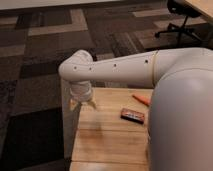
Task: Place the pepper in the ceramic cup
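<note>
The pepper is a slender orange-red piece lying on the wooden table, near its far edge; the robot's white body covers its right end. My gripper hangs from the white arm over the table's far left corner, well to the left of the pepper. Its fingers are spread open with nothing between them. The ceramic cup is out of view.
A dark rectangular bar with an orange edge lies on the table just in front of the pepper. The robot's bulky white body blocks the right side. A black office chair stands far back on the patterned carpet.
</note>
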{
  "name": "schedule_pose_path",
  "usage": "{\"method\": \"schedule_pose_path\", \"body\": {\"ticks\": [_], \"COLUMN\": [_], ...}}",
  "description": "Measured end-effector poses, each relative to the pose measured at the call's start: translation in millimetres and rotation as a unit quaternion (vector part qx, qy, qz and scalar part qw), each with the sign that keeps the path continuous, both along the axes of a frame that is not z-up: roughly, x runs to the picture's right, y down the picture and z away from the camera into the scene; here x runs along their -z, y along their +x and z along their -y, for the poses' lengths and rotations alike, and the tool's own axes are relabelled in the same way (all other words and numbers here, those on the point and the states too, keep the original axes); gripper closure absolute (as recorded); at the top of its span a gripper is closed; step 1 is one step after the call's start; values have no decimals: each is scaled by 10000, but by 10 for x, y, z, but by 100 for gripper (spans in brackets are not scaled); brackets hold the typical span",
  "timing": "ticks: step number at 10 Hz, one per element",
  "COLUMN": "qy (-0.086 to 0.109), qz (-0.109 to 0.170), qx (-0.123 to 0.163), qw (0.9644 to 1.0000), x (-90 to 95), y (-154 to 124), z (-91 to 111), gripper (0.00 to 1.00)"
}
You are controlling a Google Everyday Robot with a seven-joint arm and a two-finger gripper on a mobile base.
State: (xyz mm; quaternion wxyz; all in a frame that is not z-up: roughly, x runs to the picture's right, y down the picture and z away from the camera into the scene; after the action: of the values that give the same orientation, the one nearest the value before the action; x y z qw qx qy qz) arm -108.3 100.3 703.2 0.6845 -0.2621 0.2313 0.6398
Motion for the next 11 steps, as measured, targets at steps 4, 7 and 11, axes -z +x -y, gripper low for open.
{"method": "schedule_pose_path", "body": {"ticks": [4,7,11], "qy": [35,199,62], "qz": [-35,-31,435], "qx": [8,94,981], "qw": [10000,9998,9942], "x": [9,46,120], "y": [99,389,885], "z": [18,86,177], "gripper": [35,35,35]}}
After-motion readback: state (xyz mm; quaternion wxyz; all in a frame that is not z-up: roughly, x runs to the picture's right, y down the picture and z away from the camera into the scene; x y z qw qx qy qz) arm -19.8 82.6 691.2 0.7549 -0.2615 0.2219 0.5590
